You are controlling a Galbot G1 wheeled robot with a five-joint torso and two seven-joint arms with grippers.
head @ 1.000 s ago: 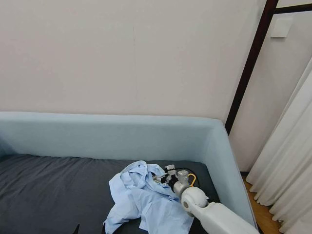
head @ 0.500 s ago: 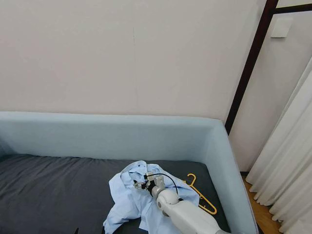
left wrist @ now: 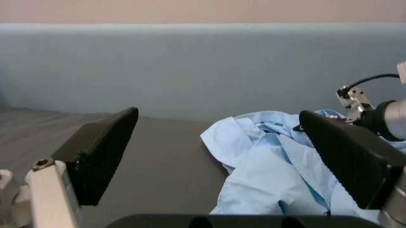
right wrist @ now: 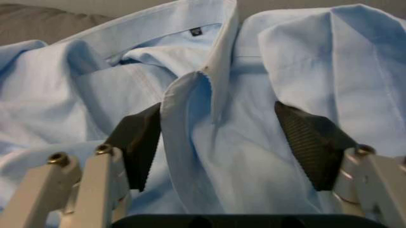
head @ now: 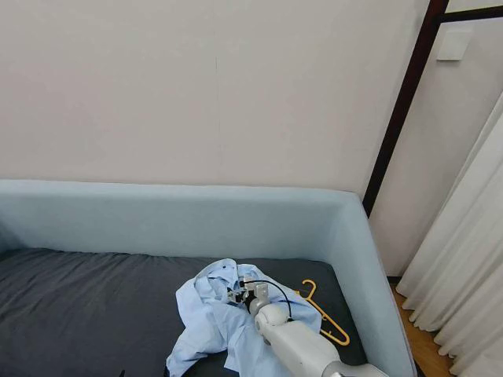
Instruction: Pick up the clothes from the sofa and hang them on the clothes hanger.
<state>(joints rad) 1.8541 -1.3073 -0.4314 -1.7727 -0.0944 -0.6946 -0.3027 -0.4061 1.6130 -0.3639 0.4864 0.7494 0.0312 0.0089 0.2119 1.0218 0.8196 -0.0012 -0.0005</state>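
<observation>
right gripper (right wrist: 222,138) spread wide, straddling shirt (right wrist: 320,57) (collar (right wrist: 219,66))

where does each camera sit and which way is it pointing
Head view: on the head, looking down at the sofa, blue shirt and yellow hanger; the right gripper is at the shirt.
Left wrist view: low over the seat, facing the backrest; the open left gripper frames it.
Right wrist view: just above the shirt collar, open fingers either side of a fold.
All three share the shirt.
</observation>
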